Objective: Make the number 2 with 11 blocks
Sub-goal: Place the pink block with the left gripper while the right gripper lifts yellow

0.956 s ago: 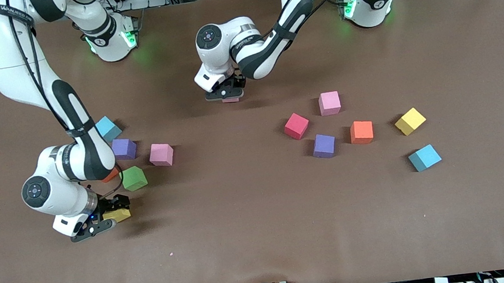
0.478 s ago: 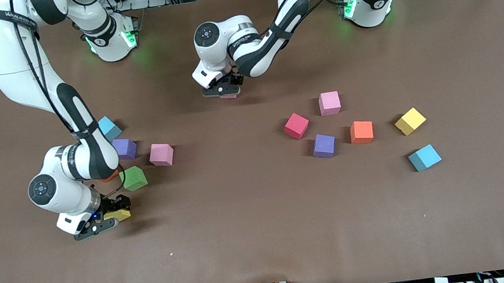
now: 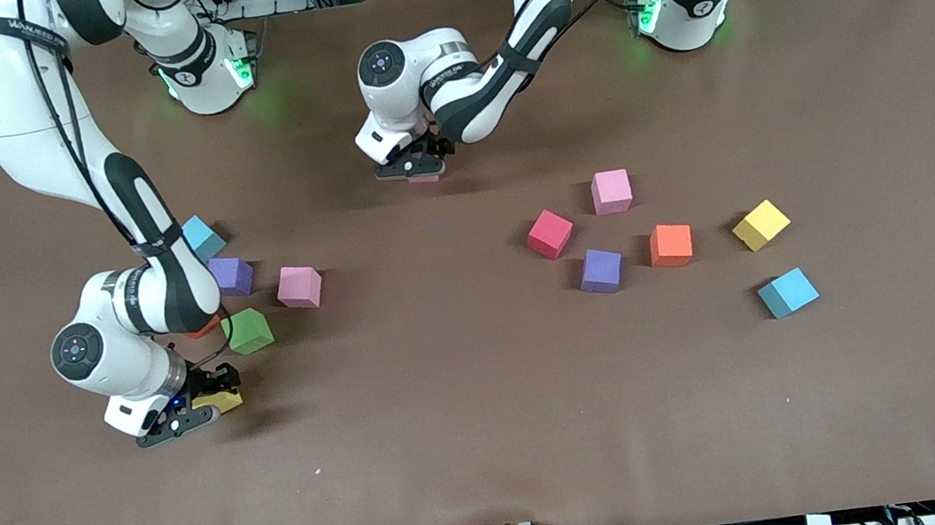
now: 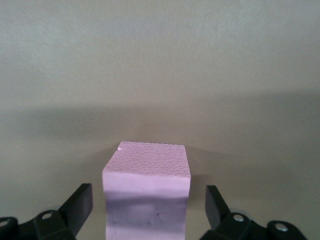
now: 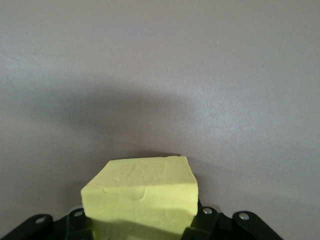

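We are logging the left gripper now spreading wide off its pink block on the counter, while the right gripper is closing onto a yellow block, so the first piece of the 2 is looking placed.

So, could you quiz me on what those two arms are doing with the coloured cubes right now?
1. True or false: the left gripper is clamped on the pink block.
2. What colour is the block in the right gripper?
3. Which loose block lies nearest the front camera: A) red block, B) light blue block, C) green block?

Key:
1. False; its fingers stand apart from the block.
2. Yellow; the fingers are shut on the yellow block.
3. B.
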`<action>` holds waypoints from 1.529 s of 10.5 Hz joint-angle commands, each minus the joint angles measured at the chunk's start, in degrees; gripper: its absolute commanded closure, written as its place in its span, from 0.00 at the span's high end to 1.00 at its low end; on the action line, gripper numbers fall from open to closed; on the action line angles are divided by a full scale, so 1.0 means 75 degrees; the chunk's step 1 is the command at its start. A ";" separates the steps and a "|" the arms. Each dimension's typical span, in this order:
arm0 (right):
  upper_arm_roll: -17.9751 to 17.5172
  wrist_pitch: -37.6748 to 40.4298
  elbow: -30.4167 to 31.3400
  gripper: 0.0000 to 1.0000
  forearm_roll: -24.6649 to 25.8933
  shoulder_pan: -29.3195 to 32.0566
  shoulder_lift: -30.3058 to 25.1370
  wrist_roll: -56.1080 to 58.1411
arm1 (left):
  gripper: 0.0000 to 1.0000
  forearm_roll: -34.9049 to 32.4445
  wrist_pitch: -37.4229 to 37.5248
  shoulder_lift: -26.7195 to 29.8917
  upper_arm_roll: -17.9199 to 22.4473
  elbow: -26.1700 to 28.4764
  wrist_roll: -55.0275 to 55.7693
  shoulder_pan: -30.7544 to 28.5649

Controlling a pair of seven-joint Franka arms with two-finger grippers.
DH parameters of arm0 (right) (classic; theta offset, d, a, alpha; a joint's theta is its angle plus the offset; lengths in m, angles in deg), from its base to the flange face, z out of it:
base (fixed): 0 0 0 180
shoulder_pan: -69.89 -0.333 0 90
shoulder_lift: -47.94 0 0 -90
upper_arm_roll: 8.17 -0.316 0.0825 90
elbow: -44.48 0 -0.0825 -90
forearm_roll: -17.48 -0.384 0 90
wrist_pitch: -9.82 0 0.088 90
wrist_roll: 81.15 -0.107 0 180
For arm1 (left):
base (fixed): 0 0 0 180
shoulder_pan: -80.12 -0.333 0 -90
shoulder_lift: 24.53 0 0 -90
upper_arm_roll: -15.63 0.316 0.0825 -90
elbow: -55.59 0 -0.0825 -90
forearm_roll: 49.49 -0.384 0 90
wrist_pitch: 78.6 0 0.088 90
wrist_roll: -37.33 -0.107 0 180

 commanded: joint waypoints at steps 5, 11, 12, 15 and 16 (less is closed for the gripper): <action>-0.0055 0.1128 0.0999 0.57 -0.0198 -0.0483 -0.2216 0.0290 | 1.00 -0.0030 0.0953 0.1055 0.0073 0.0166 0.1161 -0.2334; -0.0044 0.1116 0.3811 0.57 -0.0163 -0.1923 -0.4972 0.0325 | 1.00 -0.0816 0.0860 0.0798 0.0049 0.0307 -0.1713 -0.4495; -0.0043 0.1127 0.4025 0.57 -0.0105 -0.2263 -0.5126 0.0336 | 1.00 -0.0804 0.0802 0.0693 0.0038 0.0272 -0.2823 -0.4786; -0.0067 0.0590 0.4845 0.57 0.0082 -0.3399 -0.5525 0.0336 | 1.00 -0.0710 0.0662 0.0564 0.0037 0.0284 -0.3804 -0.4848; -0.0090 0.0483 0.4893 0.57 0.0838 -0.3855 -0.5491 0.0336 | 1.00 -0.0699 0.0441 0.0528 0.0026 0.0319 -0.4201 -0.4894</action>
